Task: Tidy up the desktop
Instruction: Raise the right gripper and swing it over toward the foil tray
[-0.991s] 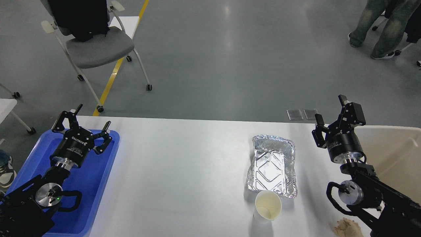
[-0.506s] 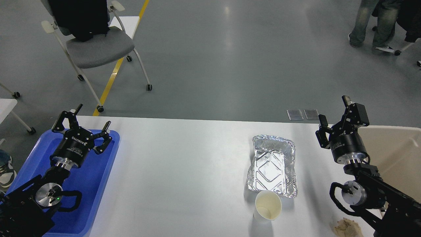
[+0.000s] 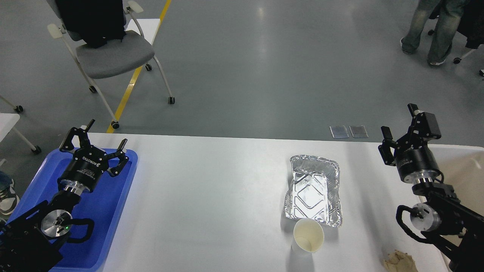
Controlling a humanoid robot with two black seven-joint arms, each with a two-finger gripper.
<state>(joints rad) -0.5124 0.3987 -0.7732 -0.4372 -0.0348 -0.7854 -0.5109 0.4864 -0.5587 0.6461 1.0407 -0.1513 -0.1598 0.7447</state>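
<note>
**Both grippers open and empty over a partly cleared counter**

The white counter (image 3: 211,196) filled the lower half of the frame, running from left edge to right. At its lower left sat a blue tray (image 3: 113,211), and the left gripper (image 3: 100,141) hung above the tray's far end with its two fingers spread wide apart and nothing between them. At right of centre lay a foil container (image 3: 314,189), empty and shiny, its long side running toward the bottom of the frame. A paper cup (image 3: 308,236) stood upright just below it, close to or touching the foil rim. A crumpled brownish wad (image 3: 399,261) lay at the lower right corner of the counter, well apart from the cup. The right gripper (image 3: 400,124) was raised at the right of the frame, near the counter's far edge, its fingers parted and holding nothing. Beside it, at the right edge, showed the pale wall of a beige bin (image 3: 467,170). In the upper left stood a grey chair (image 3: 109,53).
</note>
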